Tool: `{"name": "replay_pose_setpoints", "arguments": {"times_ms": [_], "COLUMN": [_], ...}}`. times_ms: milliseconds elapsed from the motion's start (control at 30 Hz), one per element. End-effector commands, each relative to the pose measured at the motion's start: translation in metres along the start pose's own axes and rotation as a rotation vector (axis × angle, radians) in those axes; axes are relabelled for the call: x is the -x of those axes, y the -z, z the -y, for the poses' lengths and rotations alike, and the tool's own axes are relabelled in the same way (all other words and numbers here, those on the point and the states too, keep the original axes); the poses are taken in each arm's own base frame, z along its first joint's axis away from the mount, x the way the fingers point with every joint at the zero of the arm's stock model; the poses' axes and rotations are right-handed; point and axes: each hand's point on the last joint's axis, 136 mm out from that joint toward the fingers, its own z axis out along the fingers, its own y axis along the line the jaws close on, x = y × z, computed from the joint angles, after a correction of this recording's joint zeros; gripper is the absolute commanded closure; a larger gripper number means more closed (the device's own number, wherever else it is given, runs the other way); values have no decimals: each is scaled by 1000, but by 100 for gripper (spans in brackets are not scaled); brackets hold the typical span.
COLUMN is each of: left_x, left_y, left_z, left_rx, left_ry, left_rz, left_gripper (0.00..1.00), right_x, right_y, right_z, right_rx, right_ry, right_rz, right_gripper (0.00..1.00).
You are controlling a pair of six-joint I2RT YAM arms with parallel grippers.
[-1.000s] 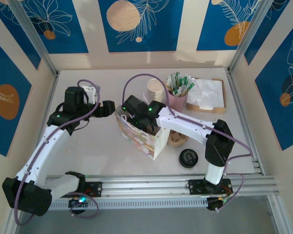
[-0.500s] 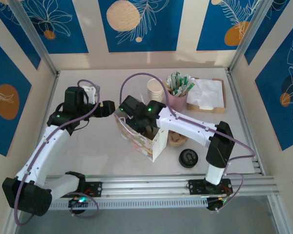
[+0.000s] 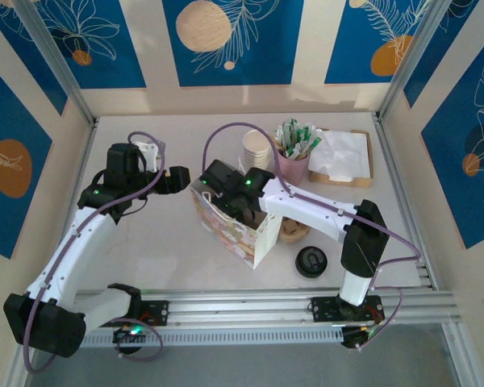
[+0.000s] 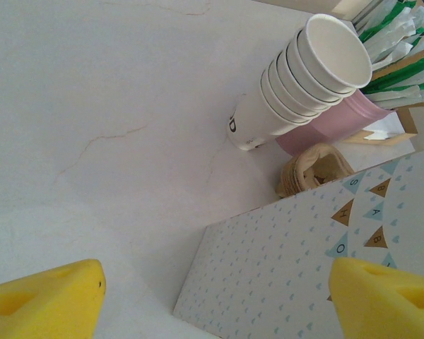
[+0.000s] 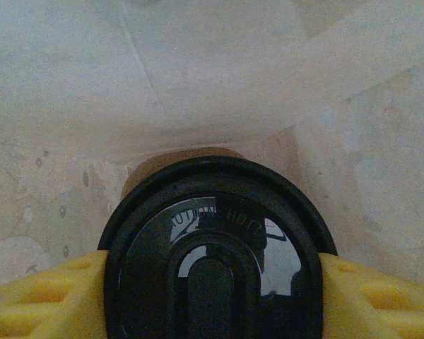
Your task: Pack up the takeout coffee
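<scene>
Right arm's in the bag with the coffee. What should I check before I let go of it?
1. Right gripper holds the cup: ok, fingers sit against both sides of its lid.
2. Lid seated on cup: ok, as far as the wrist view shows.
3. Cup inside bag: ok, bag walls surround it.
4. Cup resting on the bag's bottom: cannot tell, the lid hides what is below.
5. Bag upright: ok in the top view.
6. Left gripper steadying bag: not ok, open beside the bag and gripping nothing.
</scene>
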Motion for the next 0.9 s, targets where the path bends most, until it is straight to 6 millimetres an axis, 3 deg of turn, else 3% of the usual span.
{"name": "replay_pose_setpoints", "arguments": {"times_ms": [0, 267, 533, 867], "left_x": [3, 4, 6, 21], "left_y": [2, 3, 5, 30], "left_z": [3, 4, 4, -9], "left_rx": [-17, -20, -15, 98], "left_ry": [10, 9, 5, -21], "left_rz": [0, 1, 13, 142], "left_gripper": [17, 17, 18, 16], "right_x": [-41, -19, -16, 3], "right_y": [-21, -7, -10, -7], "right_z": [1, 3, 3, -4], "right_rx": [-11, -12, -9, 25], "right_ry": [9, 12, -4, -61], "right_rz": [-163, -99, -87, -41], "right_gripper": [53, 53, 54, 54]}}
